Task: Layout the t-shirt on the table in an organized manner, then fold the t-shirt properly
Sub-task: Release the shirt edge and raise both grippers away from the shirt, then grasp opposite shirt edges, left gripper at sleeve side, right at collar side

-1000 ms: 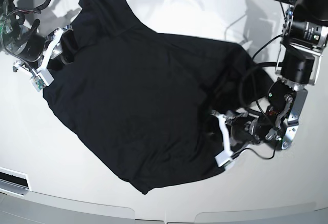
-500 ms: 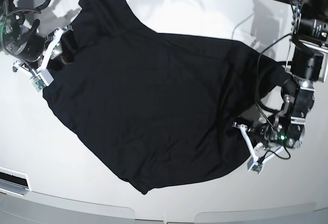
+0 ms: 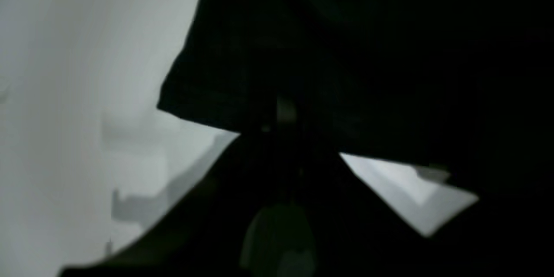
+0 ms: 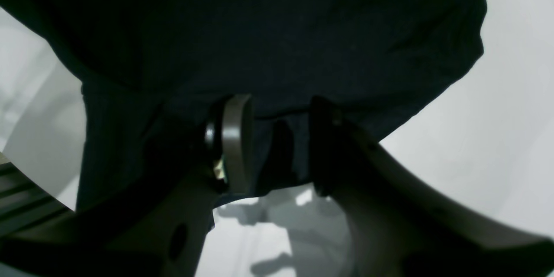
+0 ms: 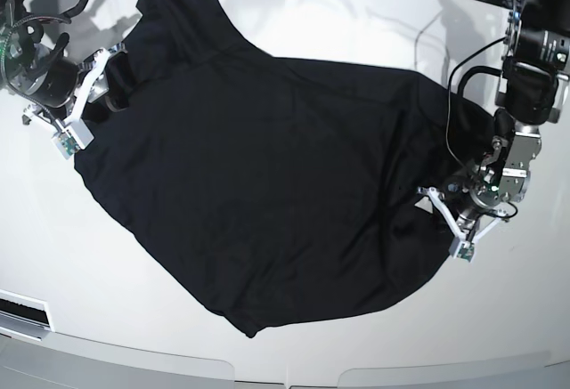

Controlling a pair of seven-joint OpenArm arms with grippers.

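In the left wrist view we see almost nothing but dark: the black t-shirt [image 3: 389,52] fills the upper and right parts of the picture, and the left end effector [image 3: 285,138] is lost in shadow below it. A small pale patch shows at the middle, but we cannot tell whether the jaws there are spread or pressed together. The glossy white worktop [image 3: 78,117] lies to the end effector's left, and a bright wedge of it shows again to its lower right under the cloth's edge.

In the right wrist view we see the right end effector [image 4: 277,138] with the t-shirt [image 4: 259,30] beyond its two parted fingers [image 4: 236,138]. The pale finger stands on the left and the dark one on the right, with cloth seen through the gap; the jaws are partly open. The rest of the shirt spreads above the end effector, and the worktop [image 4: 476,138] shows to its right and below.

In the base view we see the t-shirt [image 5: 258,193] spread wide over the worktop [image 5: 134,318], wrinkled and skewed. The right end effector [image 5: 93,95] sits at the shirt's upper left edge, its jaws partly open. The left end effector [image 5: 454,224] lies at the shirt's right edge, touching the fabric; its jaw state is unclear here too.
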